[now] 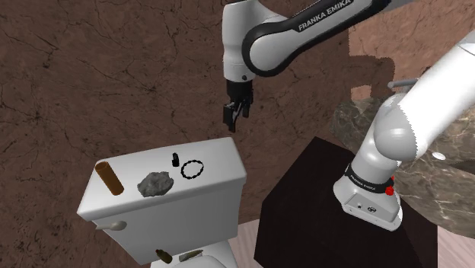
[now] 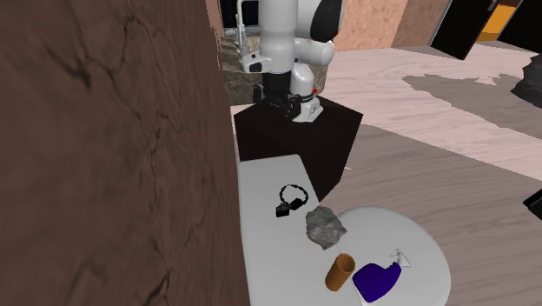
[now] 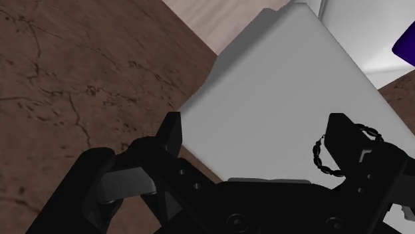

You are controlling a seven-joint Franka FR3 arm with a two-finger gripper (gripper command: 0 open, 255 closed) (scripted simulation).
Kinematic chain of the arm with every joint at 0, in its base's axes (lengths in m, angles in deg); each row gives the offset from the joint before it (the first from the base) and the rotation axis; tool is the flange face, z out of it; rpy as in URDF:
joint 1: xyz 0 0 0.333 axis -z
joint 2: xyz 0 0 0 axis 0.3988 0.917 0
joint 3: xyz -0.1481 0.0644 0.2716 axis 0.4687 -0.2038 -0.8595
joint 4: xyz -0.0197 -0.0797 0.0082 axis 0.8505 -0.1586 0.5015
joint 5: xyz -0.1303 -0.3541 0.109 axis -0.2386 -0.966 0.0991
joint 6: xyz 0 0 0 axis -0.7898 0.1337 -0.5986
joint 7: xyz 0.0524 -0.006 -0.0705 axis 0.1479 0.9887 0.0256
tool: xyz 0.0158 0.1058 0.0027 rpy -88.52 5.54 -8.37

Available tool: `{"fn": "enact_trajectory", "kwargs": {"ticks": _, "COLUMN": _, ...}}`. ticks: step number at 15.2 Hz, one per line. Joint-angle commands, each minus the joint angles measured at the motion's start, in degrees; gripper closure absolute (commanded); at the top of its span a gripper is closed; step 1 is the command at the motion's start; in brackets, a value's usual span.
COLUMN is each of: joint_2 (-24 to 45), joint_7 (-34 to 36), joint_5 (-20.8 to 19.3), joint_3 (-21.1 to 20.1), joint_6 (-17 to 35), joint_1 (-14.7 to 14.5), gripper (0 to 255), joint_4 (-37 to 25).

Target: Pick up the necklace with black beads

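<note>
The arm is bent over from the stand, and the gripper [image 1: 234, 116] is held pointing down, above the end of a white tank lid [image 1: 221, 152] and clear of it. In the wrist view its fingers are seen spread apart, with nothing clasped. The necklace [image 1: 185, 170], a small ring of black beads, is laid flat on the lid near the end closest to the stand, just beside a small black object [image 1: 174, 160] and near a grey rock [image 1: 155, 183].

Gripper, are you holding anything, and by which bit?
Nothing. The gripper is open, up in the air, clear of the necklace.
</note>
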Motion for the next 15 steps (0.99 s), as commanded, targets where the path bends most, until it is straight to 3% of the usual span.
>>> {"fn": "enact_trajectory", "kwargs": {"ticks": 1, "joint_2": 4.12, "joint_7": 2.56, "joint_5": -1.27, "joint_3": -1.69, "joint_6": 3.15, "joint_1": 0.1, "gripper": 0, "joint_4": -1.55}}
{"fn": "enact_trajectory", "kwargs": {"ticks": 8, "joint_2": 19.88, "joint_7": 13.94, "joint_5": -10.58, "joint_3": -5.82, "joint_6": 11.91, "joint_1": -0.62, "gripper": 0, "joint_4": -9.0}}
{"fn": "enact_trajectory", "kwargs": {"ticks": 12, "joint_2": 29.31, "joint_7": 21.0, "joint_5": -17.81, "joint_3": -5.57, "joint_6": 14.69, "joint_1": -3.08, "gripper": 0, "joint_4": -15.14}}
{"fn": "enact_trajectory", "kwargs": {"ticks": 15, "joint_2": 31.59, "joint_7": 22.45, "joint_5": -19.54, "joint_3": -4.9, "joint_6": 16.22, "joint_1": -3.94, "gripper": 0, "joint_4": -15.71}}
